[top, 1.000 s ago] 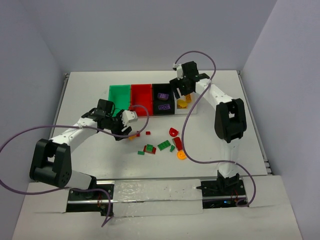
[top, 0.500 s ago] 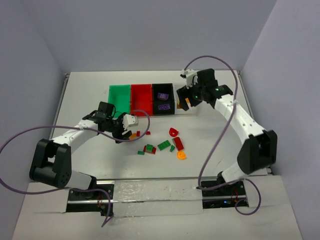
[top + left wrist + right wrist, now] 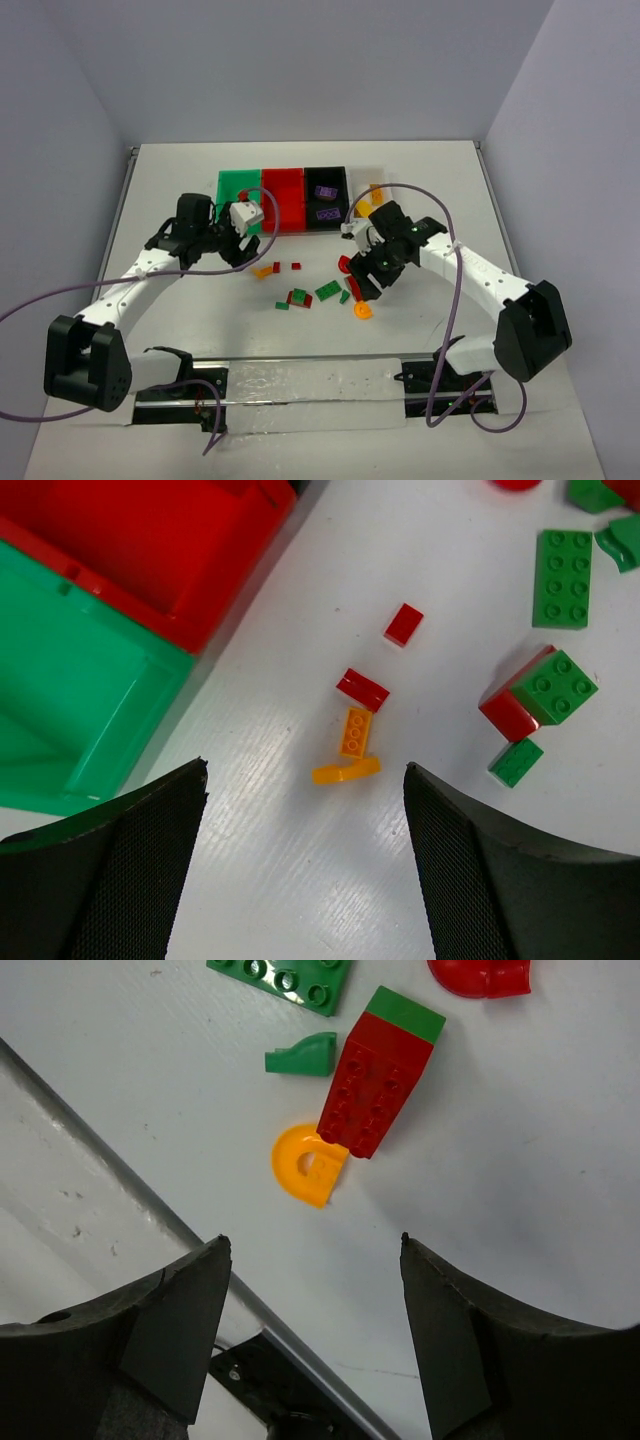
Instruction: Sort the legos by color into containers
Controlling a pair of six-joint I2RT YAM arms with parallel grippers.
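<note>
Right gripper (image 3: 315,1242) relocated from containers (image 3: 283,190) down to legos (image 3: 327,291); jaws wide, empty; orange half-round (image 3: 308,1165) just ahead of fingertips. Left gripper (image 3: 305,770) raised a little, still just in front of green bin (image 3: 70,680); jaws wide, empty; orange plates (image 3: 352,745) just ahead, untouched.

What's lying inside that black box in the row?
Two purple legos lie in the black bin, one behind the other. Nothing covers it; the rest of its floor looks bare.

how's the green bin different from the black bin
The green bin shows no bricks in the part in view; the black bin holds two purple bricks. In the top view the green bin sits at the row's left end, and the black bin is third along. Both are rectangular, the same size, and joined in one row.
</note>
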